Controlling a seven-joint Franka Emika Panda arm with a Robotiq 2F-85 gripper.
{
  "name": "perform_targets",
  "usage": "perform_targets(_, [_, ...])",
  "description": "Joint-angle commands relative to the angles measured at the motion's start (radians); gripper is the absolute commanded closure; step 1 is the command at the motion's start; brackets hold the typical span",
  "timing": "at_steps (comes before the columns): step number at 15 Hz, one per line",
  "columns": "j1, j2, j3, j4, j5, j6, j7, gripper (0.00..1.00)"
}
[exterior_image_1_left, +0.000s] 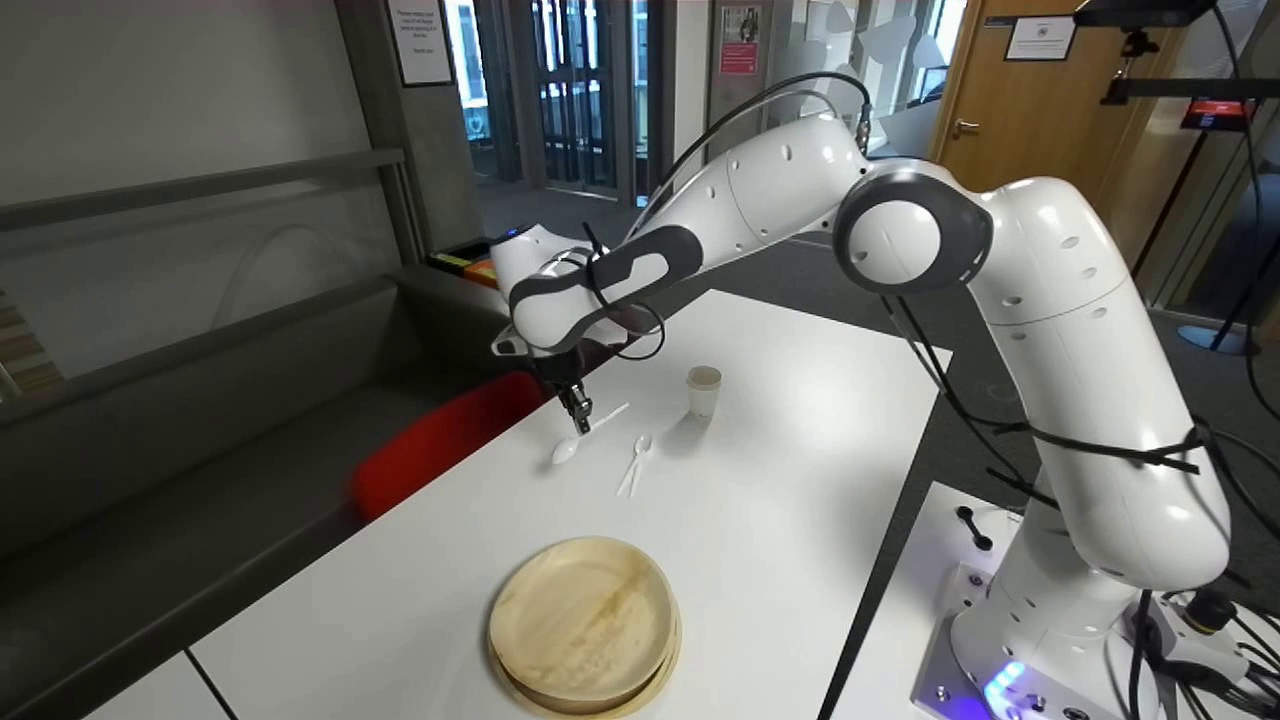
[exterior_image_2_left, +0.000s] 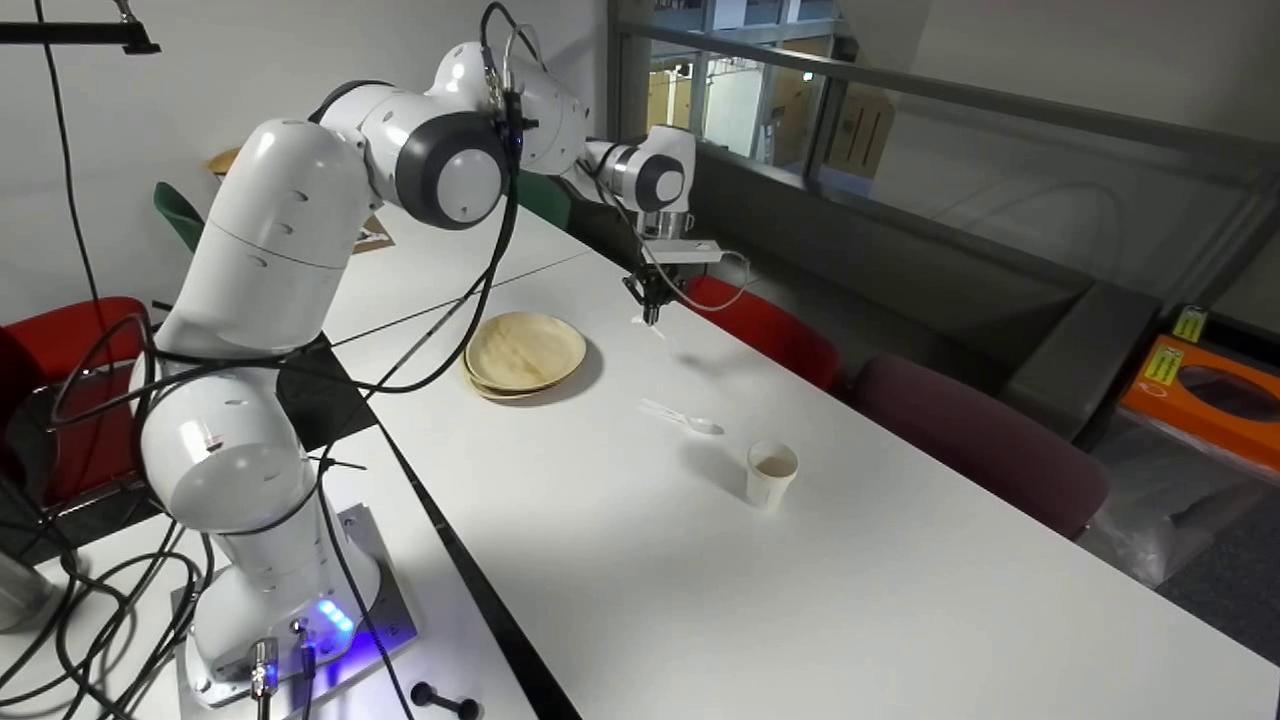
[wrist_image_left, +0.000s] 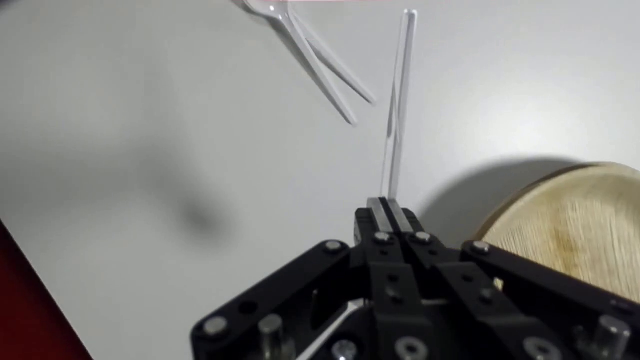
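A white plastic spoon hangs above the white table, and my gripper is shut on it near the middle. In the wrist view the handle runs upward from the fingertips, while the bowl is hidden by the gripper. In both exterior views the fingertips meet the spoon. The gripper's shadow falls on the table well apart from it. Two more white plastic utensils lie crossed on the table, also at the top of the wrist view.
Stacked round wooden plates lie on the table, at the right in the wrist view. A white paper cup stands beyond the loose utensils. A red chair and a dark red chair stand against the table's sofa-side edge. Cables hang from the arm.
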Motion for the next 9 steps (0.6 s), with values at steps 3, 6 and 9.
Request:
perform_targets(3, [0.046, -0.017, -0.020, -0.062, -0.203, 0.091, -0.026, 1.00])
perform_targets(6, [0.008, -0.007, 0.013, -0.093, -0.173, 0.208, -0.128, 1.00])
perform_targets(9, [-0.034, 0.006, 0.042, -0.122, -0.116, 0.303, -0.261, 1.00])
